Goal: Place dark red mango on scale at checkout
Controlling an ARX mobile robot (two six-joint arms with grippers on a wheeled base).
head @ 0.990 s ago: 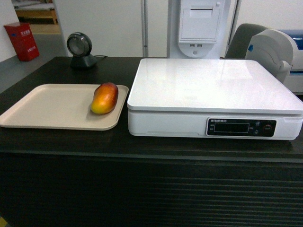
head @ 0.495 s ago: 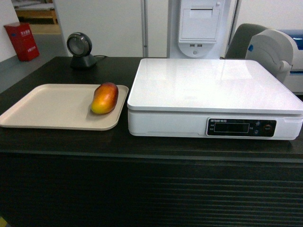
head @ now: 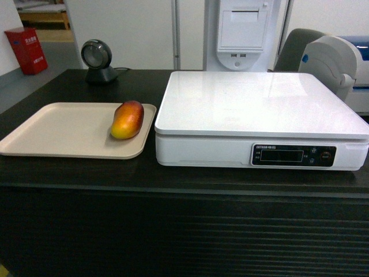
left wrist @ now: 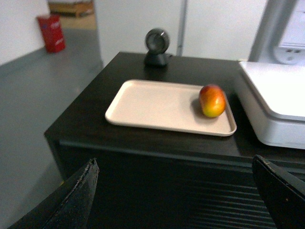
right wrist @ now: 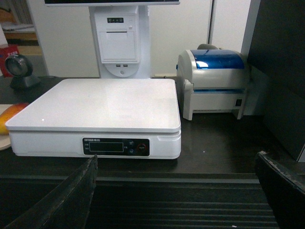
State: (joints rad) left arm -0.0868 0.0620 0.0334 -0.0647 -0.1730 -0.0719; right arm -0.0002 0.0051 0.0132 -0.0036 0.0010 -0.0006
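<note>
Mango [head: 127,119]: lying on its side on the beige tray [head: 52,130], at the tray's right end, close to the rim nearest the scale. Red on top, going orange-yellow underneath. Nothing is touching it.
Tray: flat on the counter, left of the scale, with a narrow gap between the two.
Scale [head: 253,107]: big white box, glossy square platform with nothing on it; dark display panel with buttons on the front right.
Counter [head: 173,179]: dark wood-grain top, ribbed slatted front running below.
Left gripper [left wrist: 176,200]: only its two dark fingertips [left wrist: 78,195] show, at the bottom corners of the left wrist view. They are spread wide, nothing between them, hanging in front of the counter's edge and well short of the mango.
Right gripper [right wrist: 176,198]: same picture in the right wrist view, fingers [right wrist: 76,191] far apart at the frame's lower corners, gripping nothing, facing the scale's front panel from in front of the counter.
Head view: neither arm shows here.
Scanner [head: 99,60]: round, dark, on a stand at the back left of the counter, behind the tray.
Printer [right wrist: 214,81]: white with a blue lid, just right of the scale.
Red box [head: 26,51]: on the floor, far left, beyond the counter.
</note>
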